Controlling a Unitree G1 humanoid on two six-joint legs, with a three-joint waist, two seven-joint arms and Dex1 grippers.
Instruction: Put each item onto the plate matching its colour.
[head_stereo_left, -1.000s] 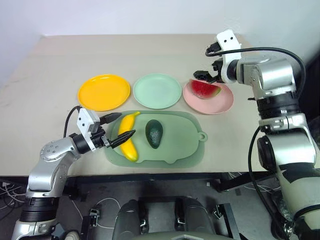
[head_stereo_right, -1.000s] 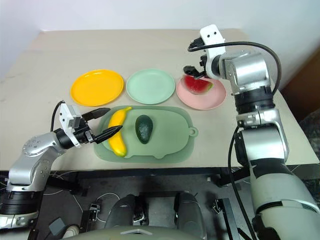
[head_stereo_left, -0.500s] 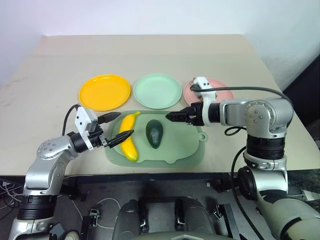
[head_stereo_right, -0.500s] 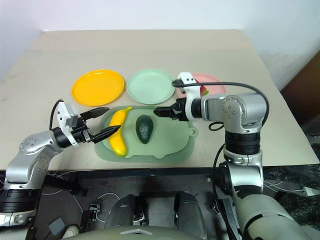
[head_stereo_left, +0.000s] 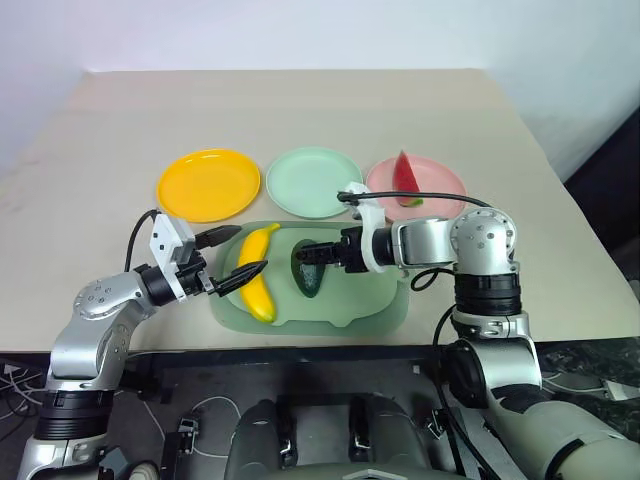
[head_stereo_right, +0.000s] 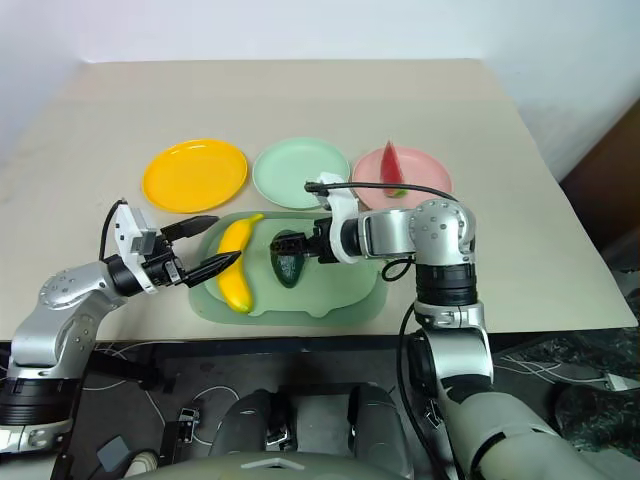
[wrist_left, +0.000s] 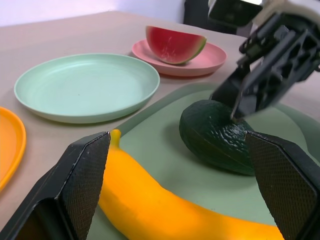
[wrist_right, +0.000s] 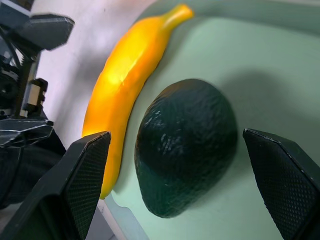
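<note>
A yellow banana (head_stereo_left: 257, 272) and a dark green avocado (head_stereo_left: 309, 268) lie side by side on the pale green tray (head_stereo_left: 375, 292). My left gripper (head_stereo_left: 254, 249) is open at the tray's left edge, its fingers (wrist_left: 82, 185) on either side of the banana. My right gripper (head_stereo_left: 305, 256) is open just over the avocado (wrist_right: 187, 145), one finger on each side of it. The red watermelon wedge (head_stereo_left: 403, 178) rests on the pink plate (head_stereo_left: 440, 186). The mint green plate (head_stereo_left: 313, 182) and the yellow-orange plate (head_stereo_left: 207, 184) have nothing on them.
The three plates stand in a row behind the tray. The tray lies near the table's front edge (head_stereo_left: 300, 350). Beige tabletop (head_stereo_left: 300, 105) stretches behind the plates. A black cable (head_stereo_left: 420, 197) loops from my right wrist over the pink plate's near side.
My right gripper has swung from the pink plate down and left over the tray to the avocado. The watermelon wedge stays on the pink plate. The left gripper has not moved.
</note>
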